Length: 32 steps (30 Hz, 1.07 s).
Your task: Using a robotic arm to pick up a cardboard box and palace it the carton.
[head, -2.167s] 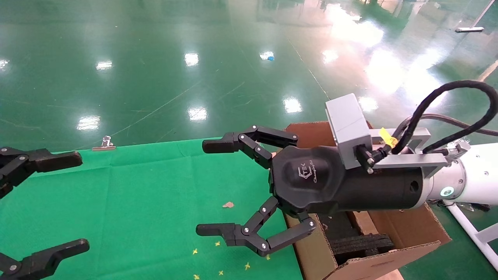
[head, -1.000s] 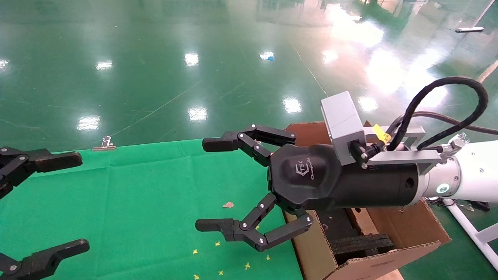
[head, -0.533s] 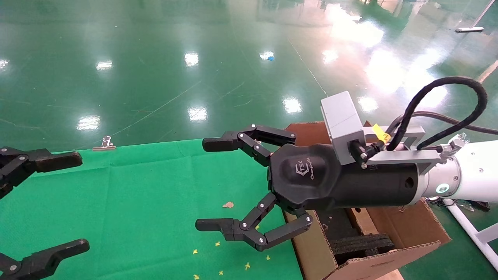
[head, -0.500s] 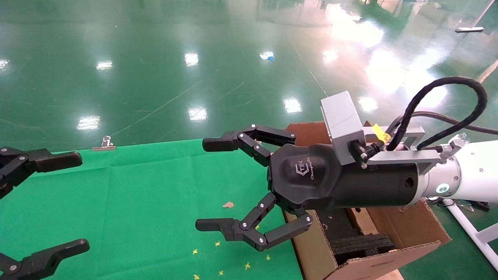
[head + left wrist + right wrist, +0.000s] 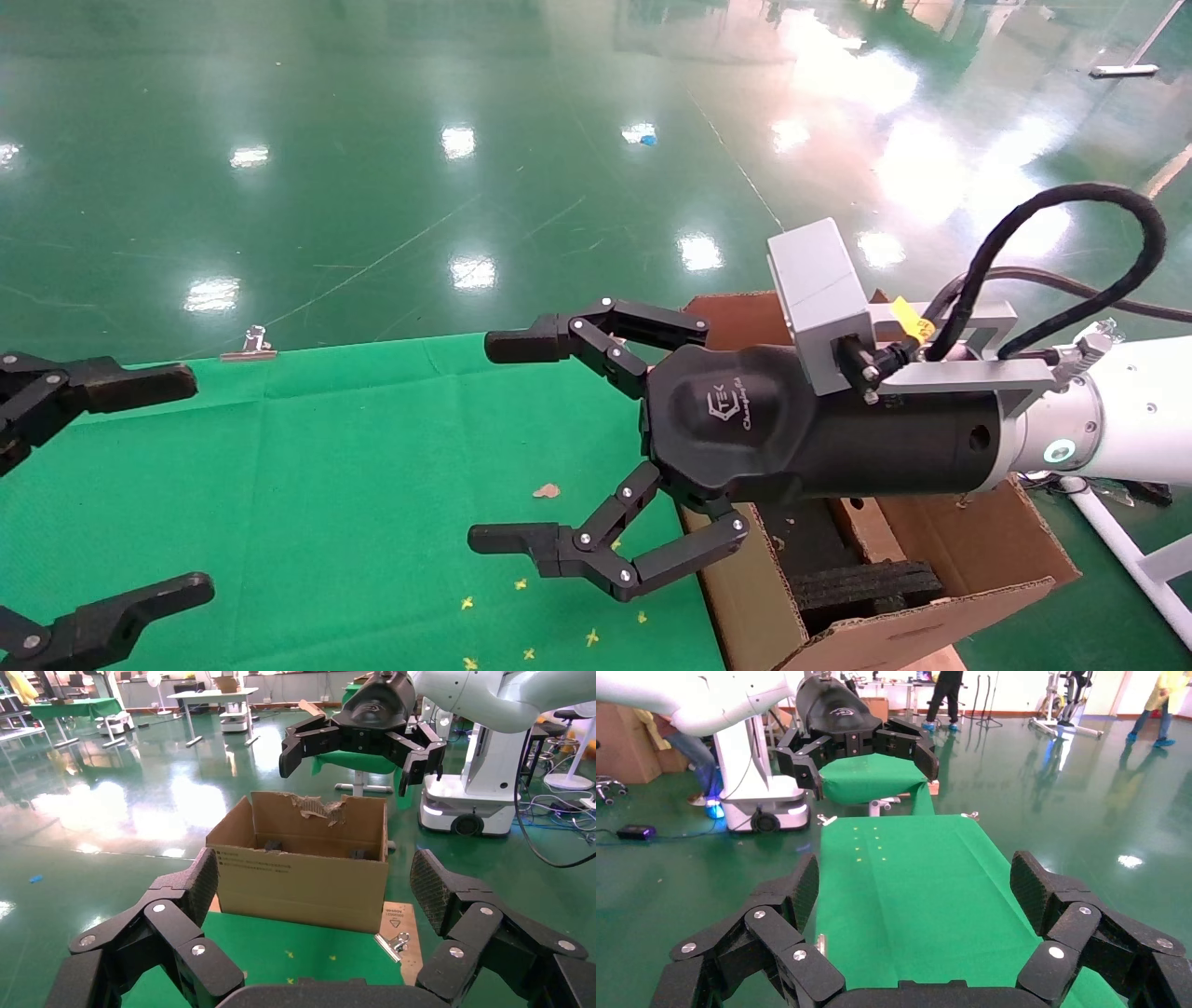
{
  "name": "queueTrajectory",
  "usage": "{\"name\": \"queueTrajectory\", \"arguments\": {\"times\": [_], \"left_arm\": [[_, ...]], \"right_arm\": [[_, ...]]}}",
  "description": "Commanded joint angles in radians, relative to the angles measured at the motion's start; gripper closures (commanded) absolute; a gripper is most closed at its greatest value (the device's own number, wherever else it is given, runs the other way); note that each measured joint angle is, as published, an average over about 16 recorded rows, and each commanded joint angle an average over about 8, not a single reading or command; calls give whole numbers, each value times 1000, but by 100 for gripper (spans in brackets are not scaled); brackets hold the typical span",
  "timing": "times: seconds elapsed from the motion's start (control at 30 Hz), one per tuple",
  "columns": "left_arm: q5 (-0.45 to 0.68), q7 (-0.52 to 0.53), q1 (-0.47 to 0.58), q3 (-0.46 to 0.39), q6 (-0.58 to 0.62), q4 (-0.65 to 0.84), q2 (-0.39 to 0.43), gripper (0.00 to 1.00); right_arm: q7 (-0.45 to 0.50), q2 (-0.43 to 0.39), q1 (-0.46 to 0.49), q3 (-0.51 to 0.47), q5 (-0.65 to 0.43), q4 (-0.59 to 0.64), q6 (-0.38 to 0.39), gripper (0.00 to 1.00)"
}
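My right gripper (image 5: 498,443), on the white arm with the grey camera block, is open and empty. It hovers over the green cloth just left of the large brown carton (image 5: 941,550), which has black foam inserts inside. My left gripper (image 5: 182,485) is open and empty at the far left over the cloth. The left wrist view shows its own open gripper (image 5: 315,881), the carton (image 5: 302,874) beyond it, and my right gripper (image 5: 357,759) above the carton. The right wrist view shows its open gripper (image 5: 912,881) over bare cloth. The small cardboard box is out of view.
The green cloth (image 5: 326,485) covers the table, with a small cardboard scrap (image 5: 547,490) and yellow marks on it. A metal binder clip (image 5: 249,347) holds its far edge, and another (image 5: 393,941) sits by the carton. Glossy green floor lies beyond.
My right gripper shifted slightly left about two seconds ago and has held still, open, over the last second. The left gripper has not moved.
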<state>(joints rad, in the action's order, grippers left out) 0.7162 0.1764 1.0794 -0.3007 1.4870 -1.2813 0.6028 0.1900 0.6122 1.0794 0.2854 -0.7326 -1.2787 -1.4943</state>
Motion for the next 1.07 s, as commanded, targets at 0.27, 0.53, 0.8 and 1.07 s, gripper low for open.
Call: {"name": "queueTrajectory", "arguments": {"times": [0.27,0.53,0.8,1.07], "left_arm": [[0,0,0,0,0,0,0,0],[0,0,0,0,0,0,0,0],[0,0,0,0,0,0,0,0],[0,0,0,0,0,0,0,0]], "right_arm": [[0,0,0,0,0,0,0,0],[0,0,0,0,0,0,0,0],[0,0,0,0,0,0,0,0],[0,0,0,0,0,0,0,0]]}}
